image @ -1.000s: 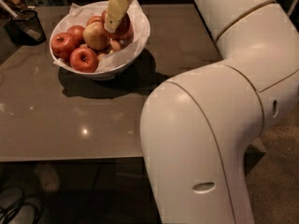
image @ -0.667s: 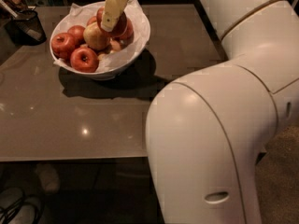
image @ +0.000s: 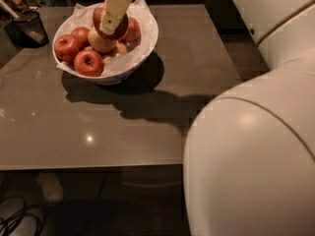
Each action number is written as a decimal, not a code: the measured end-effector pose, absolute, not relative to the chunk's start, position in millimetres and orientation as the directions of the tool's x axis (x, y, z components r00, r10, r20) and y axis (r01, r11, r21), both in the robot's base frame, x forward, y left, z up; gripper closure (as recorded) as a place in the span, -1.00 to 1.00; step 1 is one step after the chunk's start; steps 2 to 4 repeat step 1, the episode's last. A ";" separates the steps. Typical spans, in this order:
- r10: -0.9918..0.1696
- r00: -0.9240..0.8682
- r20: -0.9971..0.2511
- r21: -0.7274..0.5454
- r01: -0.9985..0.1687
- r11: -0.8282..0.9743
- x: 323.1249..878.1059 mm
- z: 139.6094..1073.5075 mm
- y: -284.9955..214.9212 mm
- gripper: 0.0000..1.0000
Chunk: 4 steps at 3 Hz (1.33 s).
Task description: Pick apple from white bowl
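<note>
gripper: the gripper (image: pixel 109 26) comes down from the top edge, upper left of the frame, right over the bowl (image: pixel 141 57)
grip: we see one pale finger (image: pixel 114 9) lying across the front of the apple (image: pixel 122 27) and the other hidden behind it, so we'd call it clamped on the apple
apple vs fingers: dead centre between them, nothing to line up sideways
apple's spot: top of the pile, touching or just above the yellowish apple (image: pixel 100 43)
way out: straight up, we reckon. There are red apples (image: pixel 67 47) to the lower left and the rim all round
</note>
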<state>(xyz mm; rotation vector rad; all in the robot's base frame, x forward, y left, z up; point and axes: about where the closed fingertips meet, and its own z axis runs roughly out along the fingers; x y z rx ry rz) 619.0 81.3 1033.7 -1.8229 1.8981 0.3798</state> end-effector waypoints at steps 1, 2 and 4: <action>-0.851 0.002 -0.524 -0.134 -0.988 0.080 621.9 1033.4 85.7 1.00; -0.851 0.002 -0.524 -0.134 -0.988 0.080 621.9 1033.4 85.7 1.00; -0.851 0.002 -0.524 -0.134 -0.988 0.080 621.9 1033.4 85.7 1.00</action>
